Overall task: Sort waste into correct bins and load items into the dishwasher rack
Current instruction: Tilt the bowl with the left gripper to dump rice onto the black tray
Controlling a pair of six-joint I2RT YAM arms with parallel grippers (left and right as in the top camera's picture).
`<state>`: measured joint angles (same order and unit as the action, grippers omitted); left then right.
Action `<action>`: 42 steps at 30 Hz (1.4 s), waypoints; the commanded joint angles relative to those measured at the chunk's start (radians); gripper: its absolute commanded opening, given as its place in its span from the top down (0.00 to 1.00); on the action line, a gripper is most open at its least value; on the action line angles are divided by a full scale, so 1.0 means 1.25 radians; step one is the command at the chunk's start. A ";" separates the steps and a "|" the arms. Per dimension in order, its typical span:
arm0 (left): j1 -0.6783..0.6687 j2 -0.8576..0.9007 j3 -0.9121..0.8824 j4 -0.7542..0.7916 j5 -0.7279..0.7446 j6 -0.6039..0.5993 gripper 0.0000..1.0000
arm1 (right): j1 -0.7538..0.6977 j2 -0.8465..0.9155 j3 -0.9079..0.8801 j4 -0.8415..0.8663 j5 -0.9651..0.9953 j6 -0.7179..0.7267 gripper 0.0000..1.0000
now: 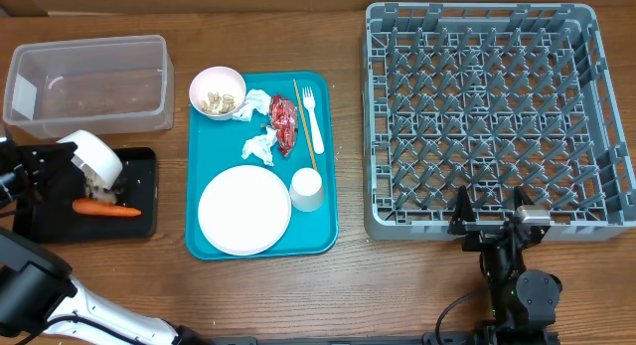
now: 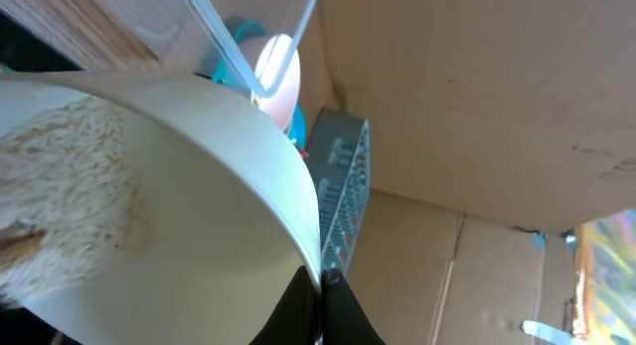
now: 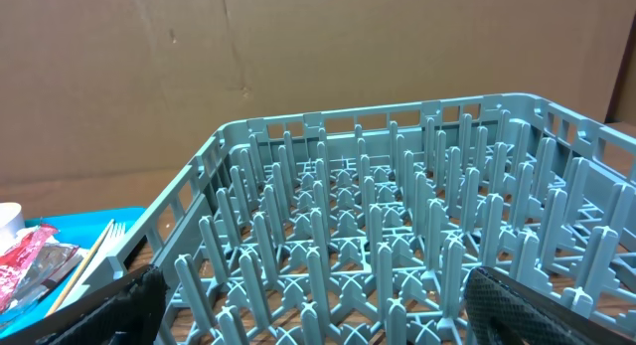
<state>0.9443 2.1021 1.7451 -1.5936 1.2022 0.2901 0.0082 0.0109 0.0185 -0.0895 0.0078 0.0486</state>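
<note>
- Overhead first: the left arm lay stretched in from the left edge, and the left gripper (image 1: pixel 62 164) was clamped on the tipped bowl (image 1: pixel 96 156), which it held on its side over the black tray (image 1: pixel 144 181).
- The carrot (image 1: pixel 106 209) lay in that tray just below the bowl, and the clear tub (image 1: pixel 89 82) stood behind.
- On the teal tray (image 1: pixel 214 146) we saw the second bowl (image 1: pixel 218 91) with scraps, two napkins (image 1: pixel 260 146), the red wrapper (image 1: pixel 284 123), the fork (image 1: pixel 312 111), the stick (image 1: pixel 305 126), the plate (image 1: pixel 243 211) and the cup (image 1: pixel 306 189).
- The right gripper (image 1: pixel 489 223) sat raised, just before the near wall of the rack (image 1: pixel 407 224), its fingers spread wide and holding nothing.
- Left wrist: two dark fingers (image 2: pixel 316 310) pinched the bowl's rim, and rice-like scraps (image 2: pixel 60 176) clung inside the tilted bowl. The tub's clear wall (image 2: pixel 214 32) crossed above.
- Right wrist: both fingers (image 3: pixel 109 310) stood far apart at the bottom corners, level with the rack's pegs, and the teal tray's edge showed at left.
</note>
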 commanded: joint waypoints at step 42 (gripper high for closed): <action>0.027 0.010 -0.013 0.042 0.032 -0.040 0.96 | 0.005 -0.006 -0.008 0.005 0.011 0.003 0.00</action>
<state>0.9642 2.1025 1.7359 -1.5837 1.2198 0.2684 0.0082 0.0109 0.0185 -0.0891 0.0078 0.0490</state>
